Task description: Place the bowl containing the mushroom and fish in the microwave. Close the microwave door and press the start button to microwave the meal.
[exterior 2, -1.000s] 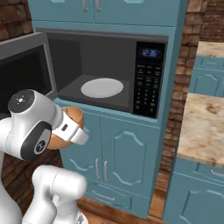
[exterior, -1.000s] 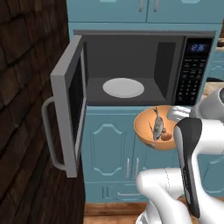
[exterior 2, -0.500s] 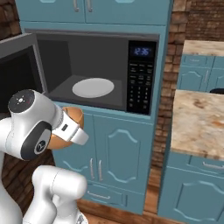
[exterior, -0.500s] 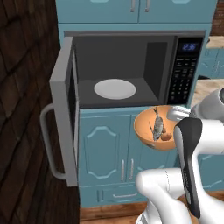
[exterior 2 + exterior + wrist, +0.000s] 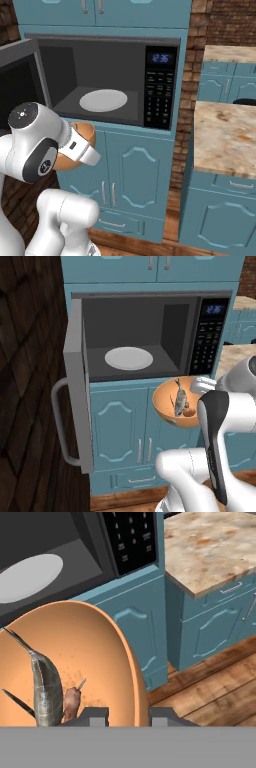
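My gripper [image 5: 127, 717] is shut on the near rim of the orange-tan bowl [image 5: 167, 406], holding it in the air in front of the cabinets, below and right of the microwave opening. Inside the bowl lie the slim grey fish [image 5: 180, 398] and the small brown mushroom [image 5: 188, 412]; the hand view shows the fish [image 5: 46, 687] and mushroom [image 5: 72, 702] close up. The microwave [image 5: 150, 316] stands with its door [image 5: 77, 381] swung open to the left, the white turntable [image 5: 128, 358] bare, and the keypad [image 5: 205, 341] at its right. In the right base view my arm covers part of the bowl [image 5: 82, 136].
A dark brick wall [image 5: 30, 381] rises left of the open door, whose bar handle [image 5: 57, 426] sticks out to the left. Blue cabinet doors [image 5: 120, 426] sit under the microwave. A speckled counter [image 5: 225, 135] lies to the right, above a wood floor [image 5: 215, 687].
The whole picture has slid left in both base views, so the base has moved. The bowl stays in the same spot relative to my arm, still gripped.
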